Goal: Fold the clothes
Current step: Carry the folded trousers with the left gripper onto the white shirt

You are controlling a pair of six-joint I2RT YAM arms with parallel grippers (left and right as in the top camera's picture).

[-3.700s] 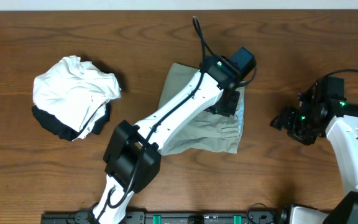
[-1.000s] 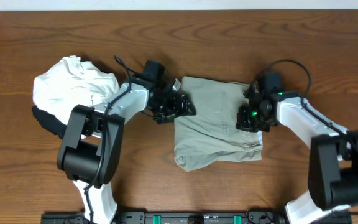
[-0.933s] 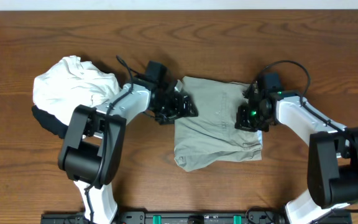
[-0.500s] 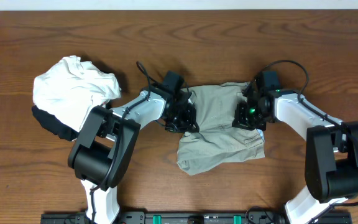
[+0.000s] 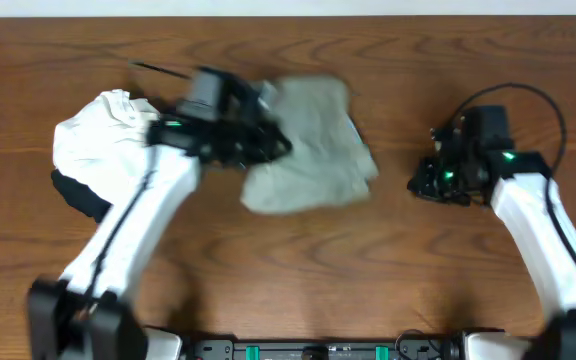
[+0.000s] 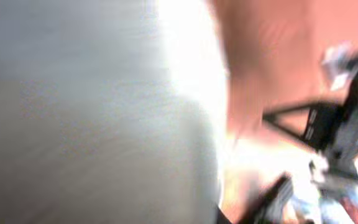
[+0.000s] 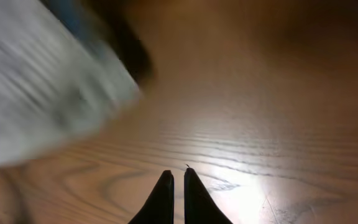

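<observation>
Soft, light and floppy, the trousers (image 5: 313, 150) hang bunched at twelve o'clock above the surface (image 5: 268, 280), the left gripper (image 5: 266, 146) jaws apparently grasping their nine o'clock edge, a sensible hold, while the right gripper (image 7: 174, 174) jaws are clenched on nothing at three o'clock.

Wooden table (image 5: 298, 290), dark brown, grain running side to side. At the left a white garment (image 5: 113, 145) sits heaped on a black garment (image 5: 73, 195) that lies flat on the wood. Right of that heap, toward the far edge, the trousers (image 5: 313, 150) show bunched and blurred.
</observation>
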